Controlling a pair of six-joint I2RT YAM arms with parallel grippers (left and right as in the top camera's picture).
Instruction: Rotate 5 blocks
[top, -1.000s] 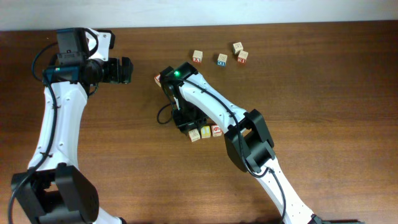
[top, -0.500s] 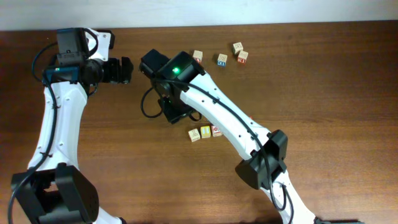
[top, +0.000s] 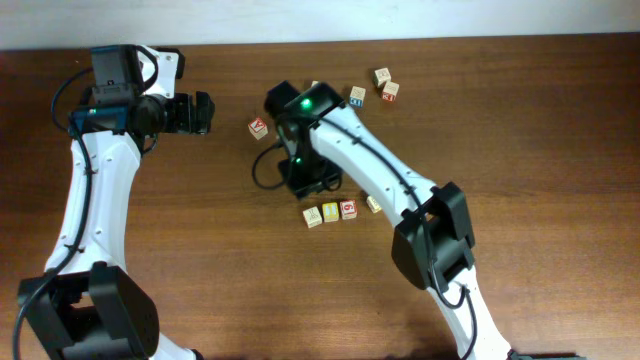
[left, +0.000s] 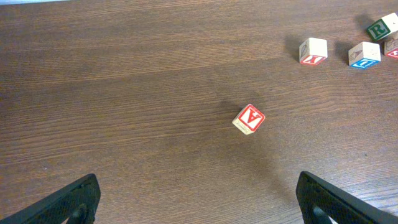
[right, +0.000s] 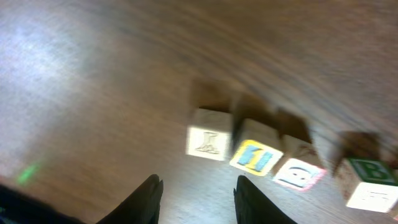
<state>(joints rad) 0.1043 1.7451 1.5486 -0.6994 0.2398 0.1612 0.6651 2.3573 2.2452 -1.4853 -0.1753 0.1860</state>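
Observation:
Three pale-wood blocks lie side by side in a row (top: 331, 212), with a fourth block (top: 373, 204) just to their right. The blurred right wrist view shows the same row (right: 255, 155) and a green-lettered block (right: 372, 180). My right gripper (top: 308, 182) hovers just behind the row, open and empty (right: 198, 202). A red-lettered block (top: 258, 128) sits alone on the table; the left wrist view shows it too (left: 249, 119). A block with a red "I" (left: 313, 51) lies farther off. My left gripper (top: 200, 113) is wide open and empty (left: 202, 211).
At the back are a blue-marked cube (top: 357, 96) and two more cubes (top: 382, 76), (top: 390, 92). The left wrist view shows the blue-marked cube (left: 364, 55) and a green "R" cube (left: 381, 28). The right arm spans the table's middle.
The right arm lifted off the row, swung toward the back left, then came back to just behind the row. The left arm stayed still.

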